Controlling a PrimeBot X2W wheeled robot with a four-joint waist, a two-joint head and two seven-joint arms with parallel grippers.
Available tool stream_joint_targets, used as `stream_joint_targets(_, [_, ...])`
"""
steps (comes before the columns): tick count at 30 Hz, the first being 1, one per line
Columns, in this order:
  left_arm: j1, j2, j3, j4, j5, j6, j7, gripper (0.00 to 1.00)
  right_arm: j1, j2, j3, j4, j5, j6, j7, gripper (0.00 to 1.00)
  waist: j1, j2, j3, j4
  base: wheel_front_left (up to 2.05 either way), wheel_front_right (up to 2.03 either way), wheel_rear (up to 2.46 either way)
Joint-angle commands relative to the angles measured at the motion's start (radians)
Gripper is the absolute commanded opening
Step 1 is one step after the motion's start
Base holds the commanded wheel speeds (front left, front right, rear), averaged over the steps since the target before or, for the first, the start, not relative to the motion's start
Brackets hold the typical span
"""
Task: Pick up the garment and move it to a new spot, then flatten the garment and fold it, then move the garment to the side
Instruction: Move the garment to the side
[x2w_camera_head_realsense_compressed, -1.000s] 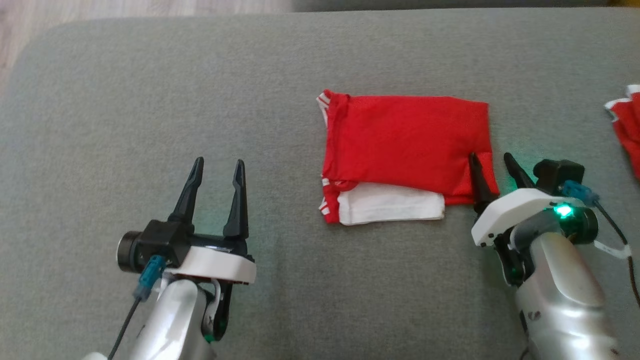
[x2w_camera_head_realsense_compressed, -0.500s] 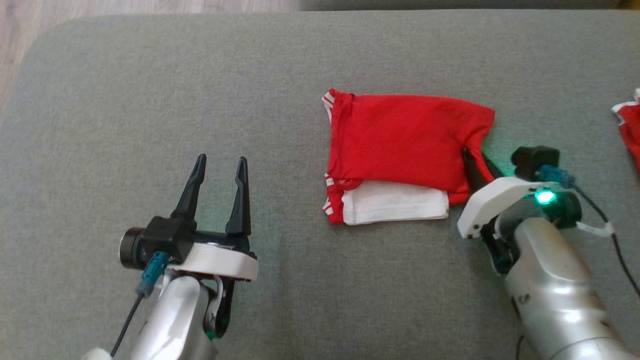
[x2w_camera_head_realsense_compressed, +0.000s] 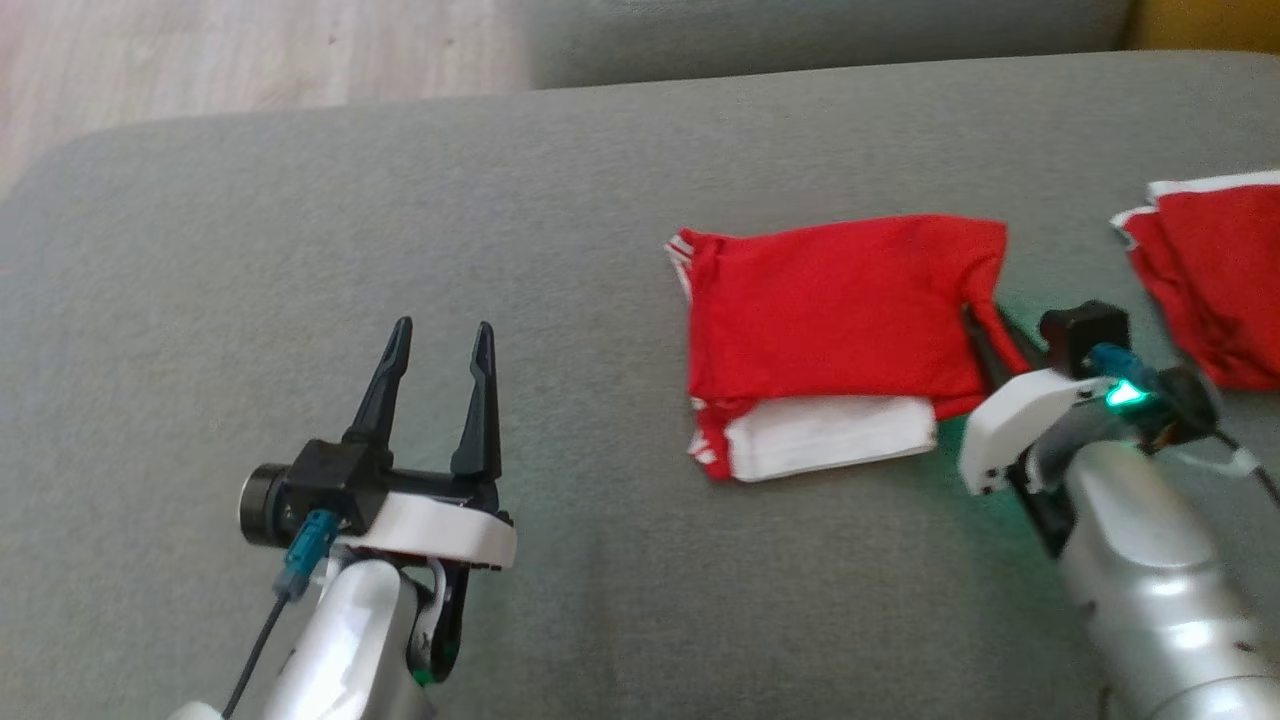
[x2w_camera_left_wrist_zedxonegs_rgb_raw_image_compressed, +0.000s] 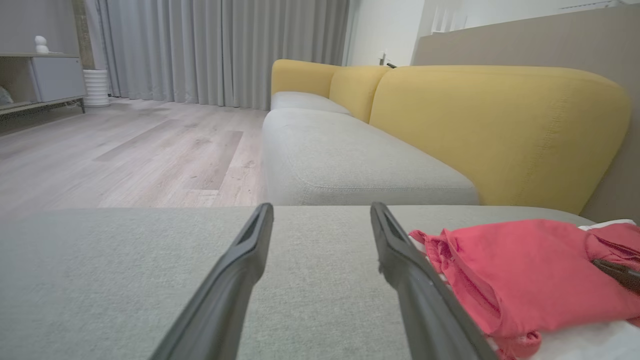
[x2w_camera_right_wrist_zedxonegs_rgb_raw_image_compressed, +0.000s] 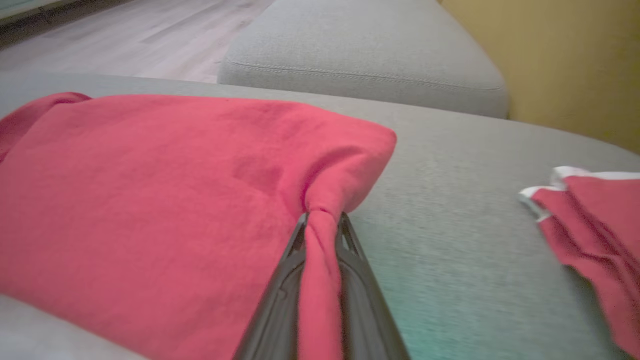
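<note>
The folded red garment (x2w_camera_head_realsense_compressed: 830, 320) lies on the grey seat cushion (x2w_camera_head_realsense_compressed: 500, 250), somewhat to the robot's right of the middle. It is a neat rectangle, with a white layer peeking out from under its near edge and white-striped trim at the two left-hand corners. The right end effector (x2w_camera_head_realsense_compressed: 985, 325) is at the garment's right edge and is clenched on the cloth. Seen from the right wrist, the two dark fingers (x2w_camera_right_wrist_zedxonegs_rgb_raw_image_compressed: 280, 300) are pressed together, with a narrow twist of red fabric gathered between them and running down between the fingers. The cloth puckers into folds where it enters the tips, and that right-hand edge is drawn into a taut strip towards the arm, while the rest of the garment rests flat on the cushion. A green light glows on the right wrist and throws a faint tint on the cushion beside it. The left end effector (x2w_camera_head_realsense_compressed: 438, 335) hovers low over bare cushion well to the left of the garment. Its fingers are spread apart with nothing between them, and they point away from the robot. Further right, apart from the held piece, a second red garment (x2w_camera_head_realsense_compressed: 1210, 280) with white edging lies near the cushion's edge. Beyond the cushion there is pale wooden floor (x2w_camera_head_realsense_compressed: 250, 50), another grey seat and a yellow backrest (x2w_camera_left_wrist_zedxonegs_rgb_raw_image_compressed: 500, 130).
</note>
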Motion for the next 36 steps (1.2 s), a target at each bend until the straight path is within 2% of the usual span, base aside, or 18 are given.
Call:
stream_joint_targets(1, [-0.015, 0.005, 0.030, -0.032, 0.001, 0.008, -0.010, 1.00, -0.015, -0.030, 0.032, -0.047, -0.019, -0.001, -0.006, 0.00, 0.0000, 0.0000, -0.017, -0.031, 0.00, 0.00, 0.00])
stream_joint_targets(5, [-0.015, 0.005, 0.029, -0.042, 0.002, 0.012, -0.010, 1.00, -0.015, -0.109, 0.075, -0.100, -0.041, -0.001, 0.027, 0.00, 0.0000, 0.0000, -0.012, -0.066, 0.00, 0.00, 0.00])
stream_joint_targets(10, [-0.032, 0.005, 0.028, -0.049, 0.008, 0.010, -0.010, 1.00, -0.035, -0.253, 0.104, -0.183, -0.041, -0.001, 0.081, 0.00, 0.0000, 0.0000, 0.025, -0.096, 0.00, 0.00, 0.00])
stream_joint_targets(13, [-0.047, 0.005, 0.025, -0.051, 0.013, 0.007, -0.010, 1.00, -0.053, -0.340, 0.094, -0.216, -0.038, -0.001, 0.115, 0.00, 0.0000, 0.0000, 0.056, -0.103, 0.00, 0.00, 0.00])
stream_joint_targets(14, [-0.057, 0.005, 0.023, -0.052, 0.015, 0.005, -0.010, 1.00, -0.062, -0.388, 0.069, -0.229, -0.035, -0.001, 0.135, 0.00, 0.0000, 0.0000, 0.077, -0.102, 0.00, 0.00, 0.00])
stream_joint_targets(17, [-0.070, 0.005, 0.024, -0.051, 0.021, 0.001, -0.010, 1.00, -0.074, -0.451, 0.023, -0.230, -0.037, -0.001, 0.152, 0.00, 0.0000, 0.0000, 0.111, -0.095, 0.00, 0.00, 0.00])
stream_joint_targets(21, [-0.088, 0.005, 0.029, -0.049, 0.029, -0.005, -0.010, 1.00, -0.093, -0.509, -0.043, -0.206, -0.055, -0.001, 0.168, 0.00, 0.0000, 0.0000, 0.151, -0.078, 0.00, 0.00, 0.00])
stream_joint_targets(27, [-0.109, 0.005, 0.035, -0.053, 0.033, -0.010, -0.010, 1.00, -0.111, -0.561, -0.137, -0.158, -0.113, -0.001, 0.182, 0.00, 0.0000, 0.0000, 0.194, -0.051, 0.00, 0.00, 0.00])
stream_joint_targets(31, [-0.112, 0.005, 0.043, -0.055, 0.036, -0.012, -0.010, 1.00, -0.115, -0.558, -0.184, -0.140, -0.146, -0.001, 0.178, 0.00, 0.0000, 0.0000, 0.204, -0.043, 0.00, 0.00, 0.00])
stream_joint_targets(32, [-0.111, 0.005, 0.044, -0.055, 0.037, -0.013, -0.010, 1.00, -0.115, -0.555, -0.196, -0.138, -0.154, -0.001, 0.176, 0.35, 0.0000, 0.0000, 0.204, -0.043, 0.00, 0.00, 0.00])
stream_joint_targets(33, [-0.110, 0.005, 0.046, -0.055, 0.037, -0.014, -0.010, 1.00, -0.115, -0.549, -0.211, -0.137, -0.162, -0.001, 0.175, 1.00, 0.0000, 0.0000, 0.204, -0.043, 0.00, 0.00, 0.00])
stream_joint_targets(36, [-0.106, 0.005, 0.049, -0.049, 0.038, -0.014, -0.010, 1.00, -0.112, -0.524, -0.245, -0.136, -0.190, -0.001, 0.174, 1.00, 0.0000, 0.0000, 0.191, -0.048, 0.00, 0.00, 0.00])
